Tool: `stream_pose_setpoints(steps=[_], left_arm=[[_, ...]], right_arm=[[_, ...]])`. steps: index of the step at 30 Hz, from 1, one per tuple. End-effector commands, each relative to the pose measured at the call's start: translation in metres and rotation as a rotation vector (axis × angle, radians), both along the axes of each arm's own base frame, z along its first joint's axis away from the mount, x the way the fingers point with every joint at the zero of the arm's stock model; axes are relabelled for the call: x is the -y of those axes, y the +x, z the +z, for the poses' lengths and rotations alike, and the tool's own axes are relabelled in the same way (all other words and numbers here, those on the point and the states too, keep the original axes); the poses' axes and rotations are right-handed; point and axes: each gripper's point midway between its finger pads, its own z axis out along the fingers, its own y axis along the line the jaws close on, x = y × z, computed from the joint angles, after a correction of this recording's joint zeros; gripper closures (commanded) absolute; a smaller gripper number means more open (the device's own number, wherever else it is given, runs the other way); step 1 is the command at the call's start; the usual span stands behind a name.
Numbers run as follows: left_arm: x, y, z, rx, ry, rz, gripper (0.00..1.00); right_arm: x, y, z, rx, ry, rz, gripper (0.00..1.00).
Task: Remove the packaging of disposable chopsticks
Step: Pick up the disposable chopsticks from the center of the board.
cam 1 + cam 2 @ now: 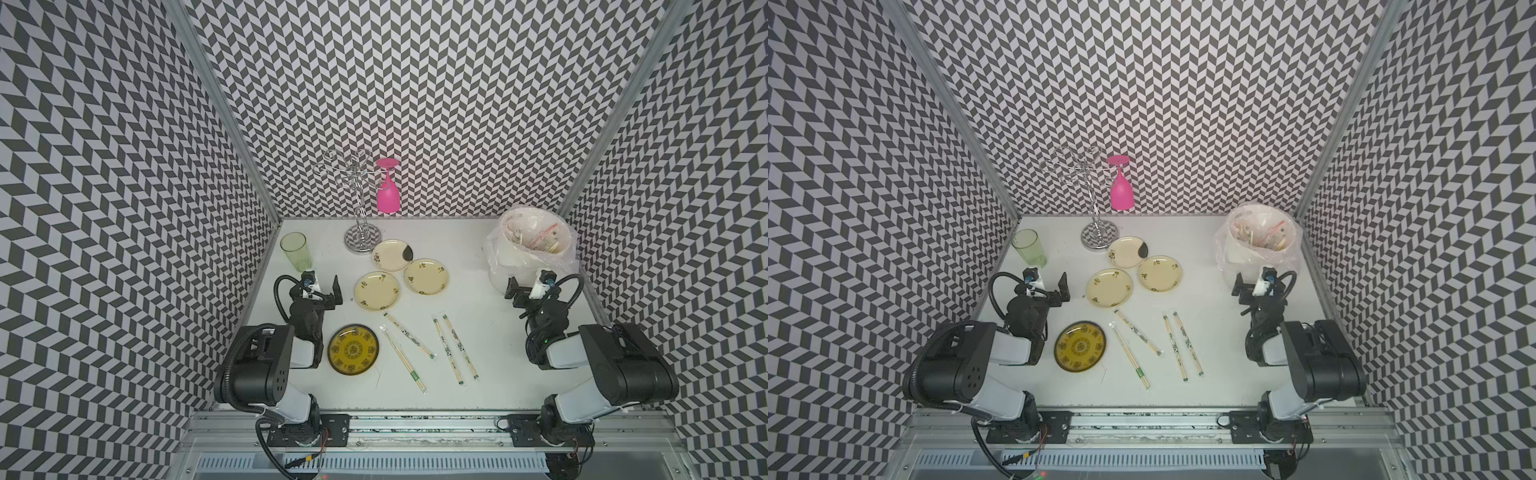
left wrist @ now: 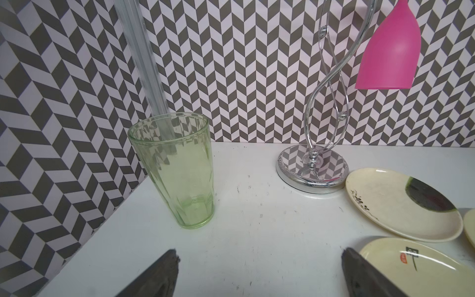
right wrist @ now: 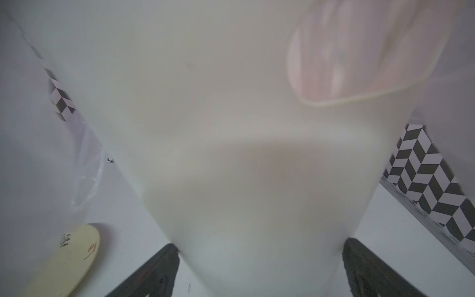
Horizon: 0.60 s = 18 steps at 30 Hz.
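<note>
1. On the white tabletop, front centre, lie four pairs of thin pale wooden disposable chopsticks, each sealed in a long clear plastic sleeve. They are the green-banded sleeve (image 1: 403, 359), a black-printed sleeve (image 1: 409, 334) just beside it, and two more printed sleeves (image 1: 448, 350) (image 1: 460, 347) lying close together. None is opened.
2. Left gripper (image 2: 258, 254): jaws wide, empty, near the pale green ribbed glass tumbler (image 2: 174, 169) and well apart from the sleeves.
3. Right gripper (image 3: 261, 245): jaws wide, empty, right up against the white plastic bin lined with a crinkled clear bag (image 1: 511, 266). Can't tell if they touch.
4. Risks:
   - The right arm could snag the bag as it pulls away and drag the bin.
   - The left arm could tip the tumbler as it swings.
   - The sleeves are flat and slick, so a pinch may slip.
   - The close pair could get grabbed together.
</note>
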Motion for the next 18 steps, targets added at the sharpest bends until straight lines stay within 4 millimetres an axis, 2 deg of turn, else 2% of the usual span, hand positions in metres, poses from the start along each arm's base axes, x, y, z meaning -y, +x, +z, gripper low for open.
stream_pose_setpoints(steps=[1, 18], left_arm=[[0.0012, 0.0043, 0.0121, 0.047, -0.009, 0.002, 0.0], [0.0009, 0.0042, 0.0125, 0.048, -0.008, 0.003, 0.0]], right_arm=[[0.0027, 0.0023, 0.0227, 0.092, -0.009, -0.015, 0.01], [0.0027, 0.0023, 0.023, 0.093, -0.009, -0.015, 0.01]])
